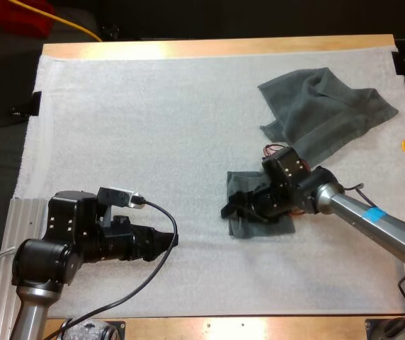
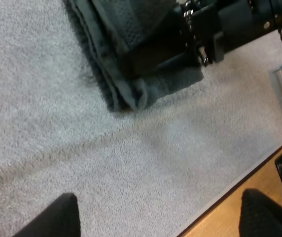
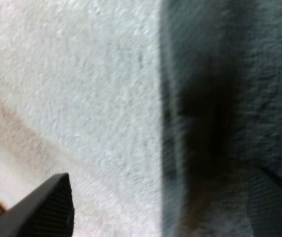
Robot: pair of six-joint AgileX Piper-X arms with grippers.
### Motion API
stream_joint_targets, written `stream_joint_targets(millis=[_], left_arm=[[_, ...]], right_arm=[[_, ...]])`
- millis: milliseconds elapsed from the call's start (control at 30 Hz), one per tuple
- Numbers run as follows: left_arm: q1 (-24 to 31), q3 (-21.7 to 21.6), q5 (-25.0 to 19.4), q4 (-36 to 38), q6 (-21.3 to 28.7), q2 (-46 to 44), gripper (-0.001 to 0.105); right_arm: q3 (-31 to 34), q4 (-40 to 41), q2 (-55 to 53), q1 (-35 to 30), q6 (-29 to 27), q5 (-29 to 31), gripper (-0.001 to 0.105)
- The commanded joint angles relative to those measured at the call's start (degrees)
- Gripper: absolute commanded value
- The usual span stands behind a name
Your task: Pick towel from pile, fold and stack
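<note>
Left gripper (image 1: 172,239) gapes over fuzzy white mat (image 1: 153,127); right gripper (image 1: 232,208) spread at thick folded towel (image 1: 239,181).

Wht mat (image 1: 153,142); wood tbl (image 1: 209,48)

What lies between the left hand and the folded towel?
Between left hand and folded towel, just bare white mat; the high view shows it.

Two grey-green towels: one crumpled towel (image 1: 326,106) and one folded towel (image 1: 241,182).
</note>
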Motion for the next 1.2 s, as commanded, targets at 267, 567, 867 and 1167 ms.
stream_joint_targets(millis=[267,567,867,1167], left_arm=[[-0.25,-0.44,0.38,-0.02,0.16,-0.23,0.065],[-0.25,-0.44,0.38,-0.02,0.16,-0.23,0.065],[-0.25,-0.44,0.38,-0.23,1.32,-0.23,0.072],[-0.25,-0.44,0.38,-1.72,1.31,-0.09,0.072]], right_arm=[[-0.36,-1.15,-0.46,2.61,-0.12,-0.99,0.071],[-0.36,1.15,-4.95,2.61,-1.61,5.85,0.071],[-0.36,10.21,-13.03,2.61,-5.72,19.56,0.071],[-0.36,15.47,-20.18,2.61,-6.69,20.69,0.071]])
